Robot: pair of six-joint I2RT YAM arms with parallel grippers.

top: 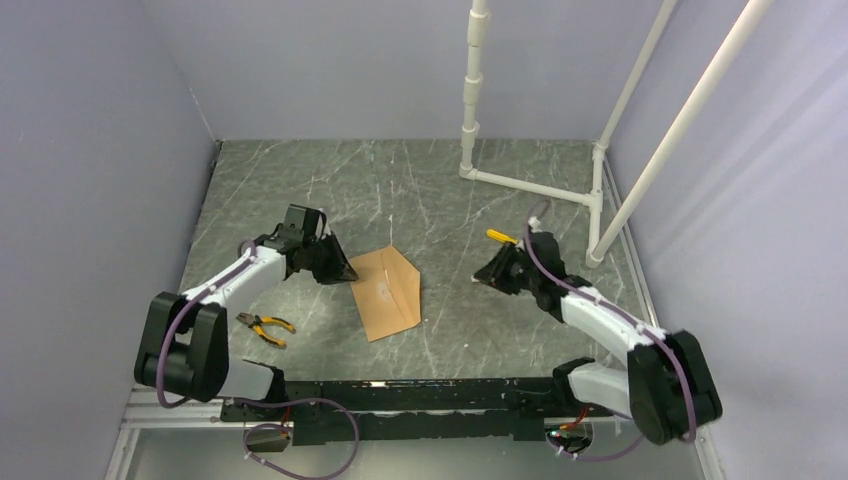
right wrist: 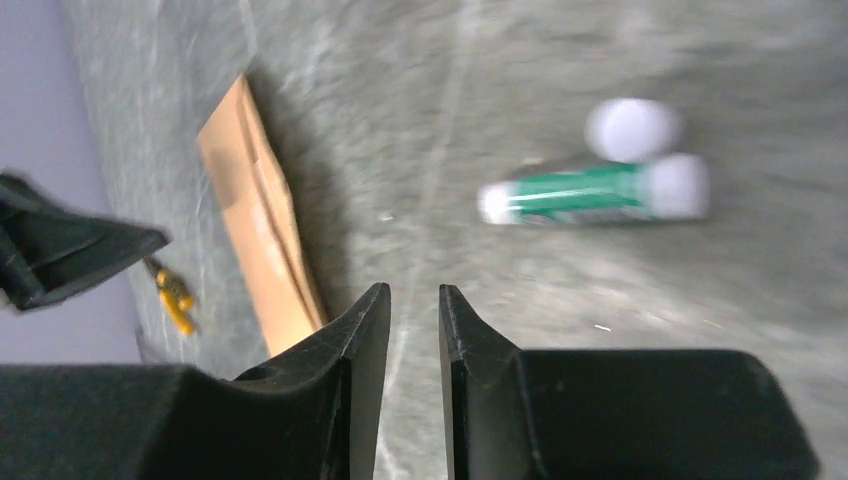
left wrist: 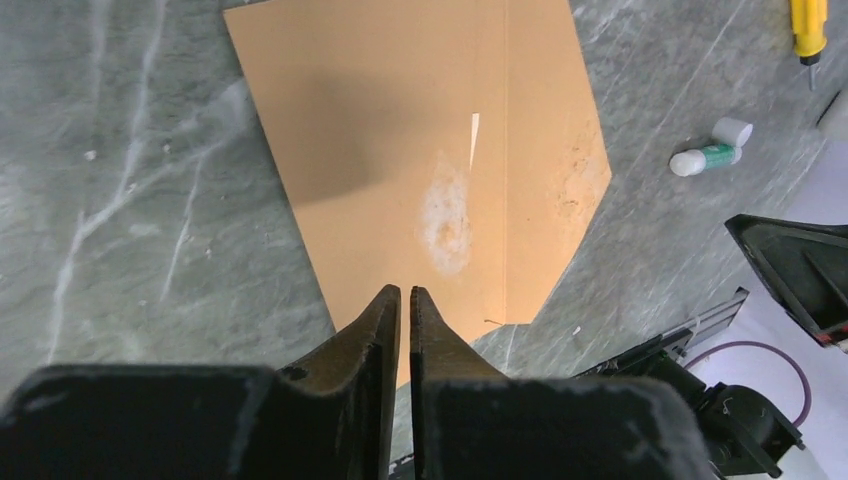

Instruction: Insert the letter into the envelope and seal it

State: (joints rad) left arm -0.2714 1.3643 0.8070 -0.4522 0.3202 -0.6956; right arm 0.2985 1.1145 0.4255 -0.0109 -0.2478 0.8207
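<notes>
Almost together, my left claw (left wrist: 405,292) leaves only a slit between its fingers, over the near edge of the envelope (left wrist: 400,130), which lies flat on the table (left wrist: 120,200). My right claw (right wrist: 413,290) stands slightly apart, empty, near a green glue stick (right wrist: 585,192).

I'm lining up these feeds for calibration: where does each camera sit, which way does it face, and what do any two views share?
Top external: above and behind the bases, looking down on the table; both arms show, the envelope between them.
Left wrist: on the left arm, facing down past its own jaws at the envelope.
Right wrist: on the right arm, facing low across the table past its own jaws toward the glue stick.
Shared: both wrist views catch the envelope and glue stick.
</notes>
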